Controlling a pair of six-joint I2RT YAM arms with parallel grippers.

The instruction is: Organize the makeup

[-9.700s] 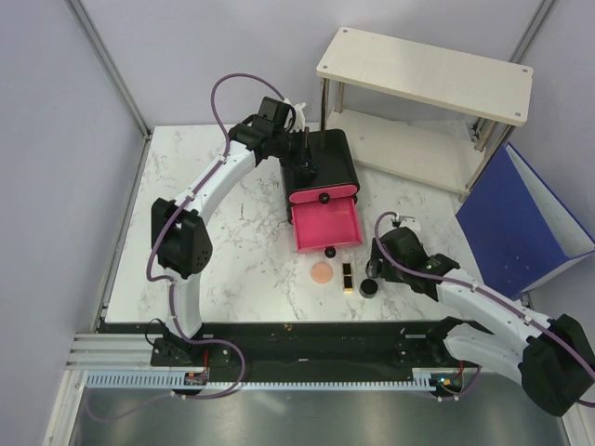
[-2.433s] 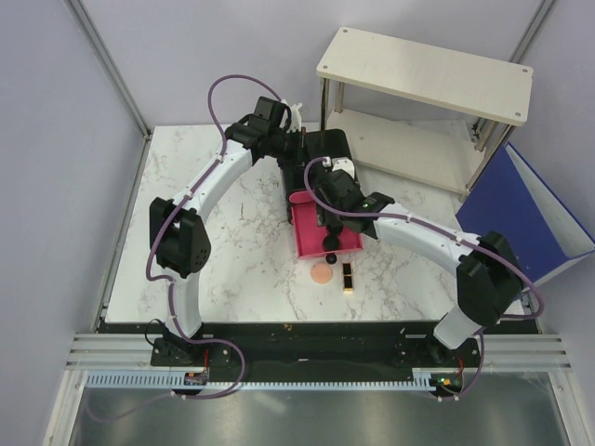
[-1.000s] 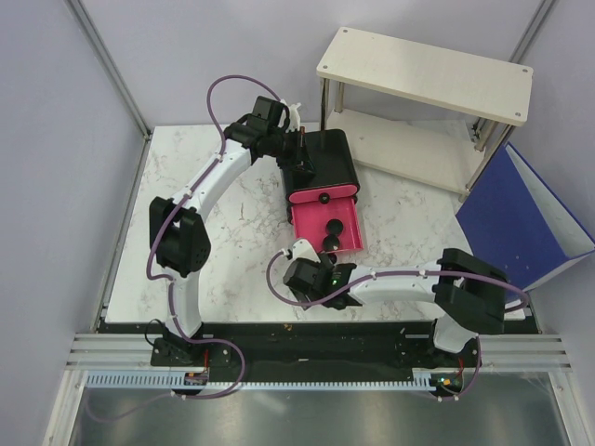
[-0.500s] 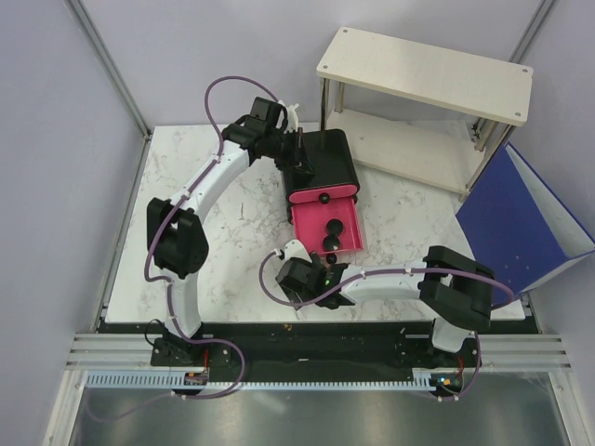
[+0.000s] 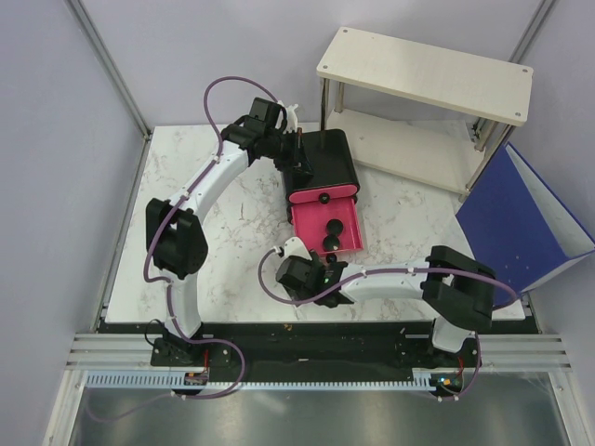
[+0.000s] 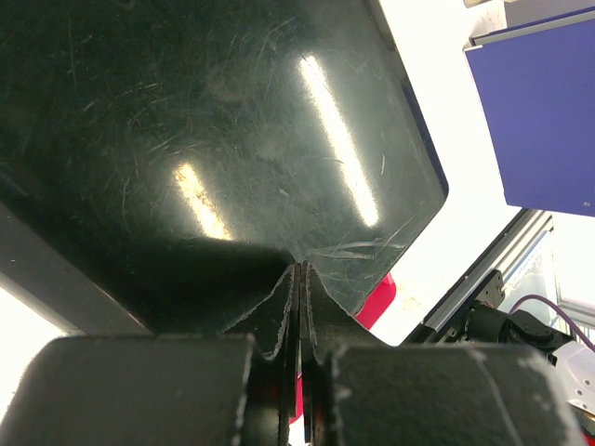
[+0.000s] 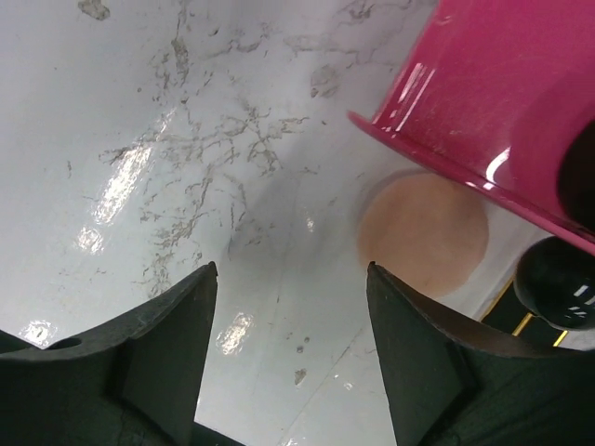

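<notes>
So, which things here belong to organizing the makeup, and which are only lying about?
Job in hand:
peach disc
two black jars, inside the pink drawer

Lying about:
white shelf
blue folder

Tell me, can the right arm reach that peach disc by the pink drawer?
Probably yes: the right gripper hovers open nearby, bare table between it and the peach disc; only the pink drawer crowds one edge.

The white marble counter [image 5: 242, 223] has thin grey veins. The glossy plastic drawer [image 5: 309, 228] is strong pink and the small round jars [image 5: 332, 224] are black. The flat round disc [image 7: 423, 232] is pale peach. The shiny plastic box [image 5: 330, 163] is black, the large folder [image 5: 521, 218] deep blue.
</notes>
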